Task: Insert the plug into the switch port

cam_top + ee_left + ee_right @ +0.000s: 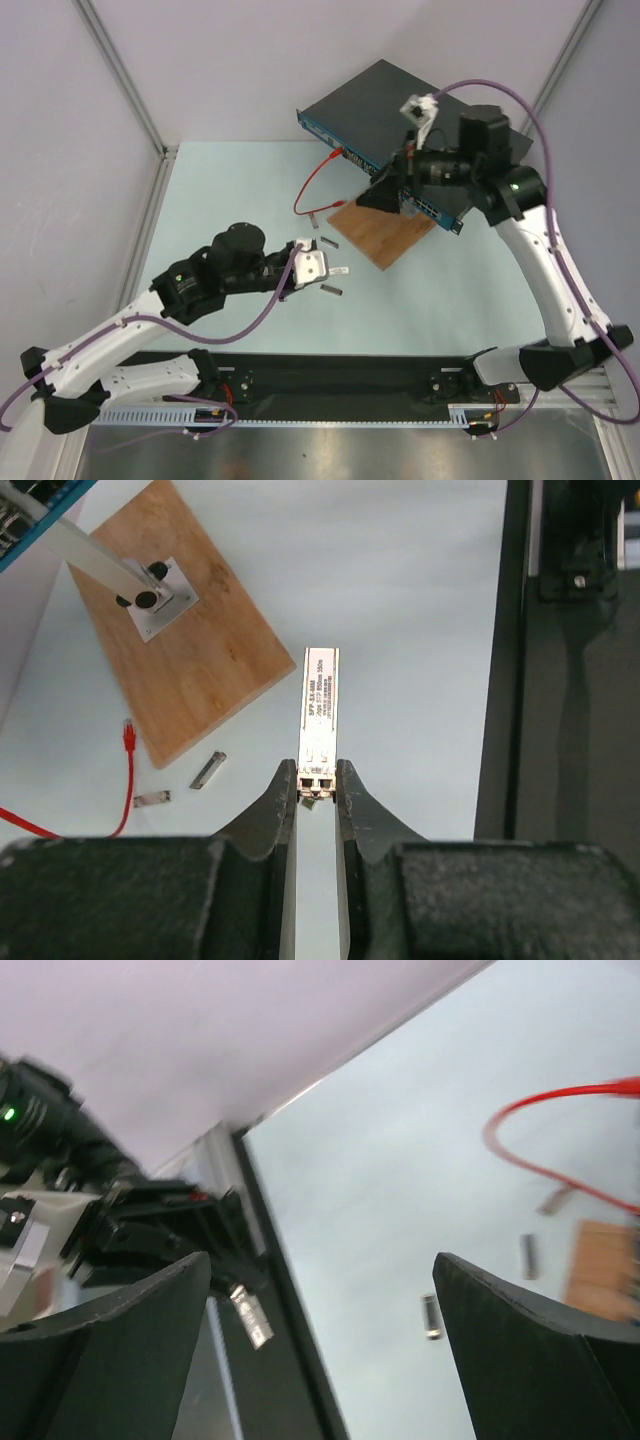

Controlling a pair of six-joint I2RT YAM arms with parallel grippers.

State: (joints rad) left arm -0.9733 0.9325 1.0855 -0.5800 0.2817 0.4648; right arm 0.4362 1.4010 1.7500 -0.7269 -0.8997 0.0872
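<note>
The plug (320, 712) is a slim silver metal module with a printed label along its top. Its rear end is pinched between the jaws of the left gripper (318, 780), and it sticks straight out above the counter (420, 600). The switch (395, 100) — a flat dark-grey box with a blue, socket-lined front face — sits askew at the far right, well apart from the plug.

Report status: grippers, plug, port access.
Left gripper shut on plug. Right gripper open, empty. Plug short of switch; right arm across its front.
</note>
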